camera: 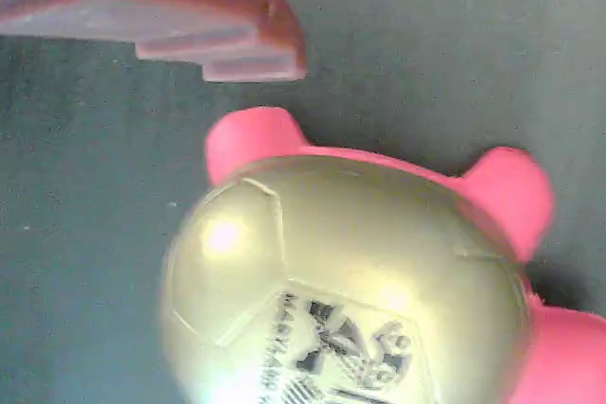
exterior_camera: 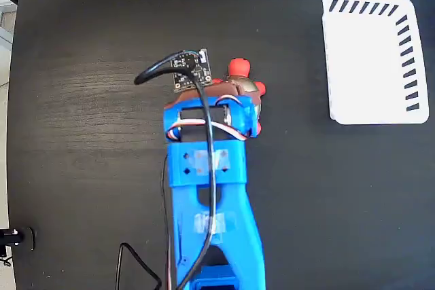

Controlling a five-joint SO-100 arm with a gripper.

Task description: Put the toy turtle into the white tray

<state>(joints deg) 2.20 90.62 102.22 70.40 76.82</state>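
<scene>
While the blue arm reaches across the black table, its gripper sits over the toy turtle, which rests on the tabletop around the middle of the fixed view, well apart from the white tray at the far right. In the wrist view the turtle's shiny gold shell fills the lower frame, pink-red feet poking out beside it, and one reddish finger hangs at the upper left, clear of the shell. The other finger is out of sight, so I cannot tell whether the jaws are open or closed; nothing shows a firm hold.

The likely trouble is the shell itself: rounded and glossy, it could squirt sideways out of a closing pinch, or slip free on the long carry to the tray if gripped off-centre or too high.

A black printed mark on the shell includes lettering that seems to begin "MARYLAN", partly cut off and blurred.
</scene>
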